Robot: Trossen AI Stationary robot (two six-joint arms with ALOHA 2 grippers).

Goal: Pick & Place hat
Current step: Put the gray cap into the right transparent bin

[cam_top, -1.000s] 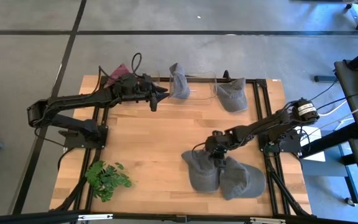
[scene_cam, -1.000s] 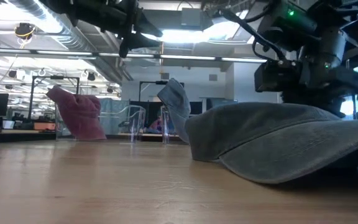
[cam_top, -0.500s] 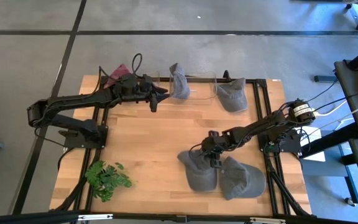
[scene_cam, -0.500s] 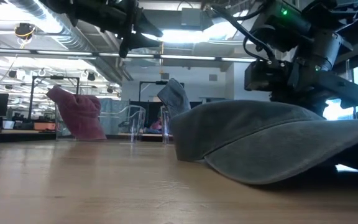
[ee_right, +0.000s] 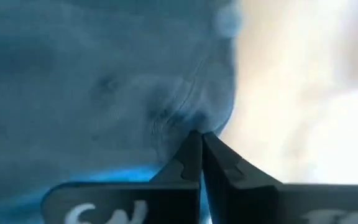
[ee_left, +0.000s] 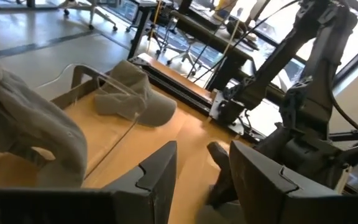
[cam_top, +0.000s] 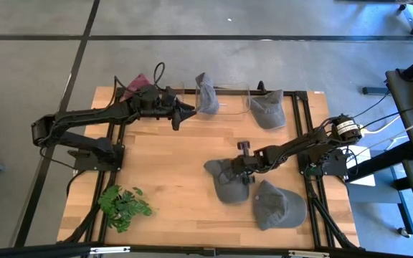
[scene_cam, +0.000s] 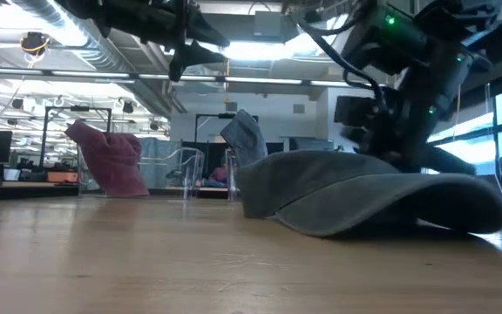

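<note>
Near the middle of the surface, a little toward its right edge, my right gripper was pinched on the grey hat. In the right wrist view my two fingers met tip to tip with the cloth of the hat caught between them, so the gripper was narrow and holding fabric. In the low view the hat lay on the surface with its brim down, and my right gripper came down onto its back part from above.

A second grey hat lay just beside the first one, nearer to the front right corner, and I could not tell if the two were touching.

My left gripper hung above the back edge of the surface, close to a clear stand. Its fingers were apart with nothing between them. A grey hat on the stand sat just to the right of that gripper, and another grey hat lay at the far end of the stand toward the back right corner. A dark red hat rested near the back left corner, behind my left arm.

A green plant sprig lay close to the front left corner, well apart from both grippers.
</note>
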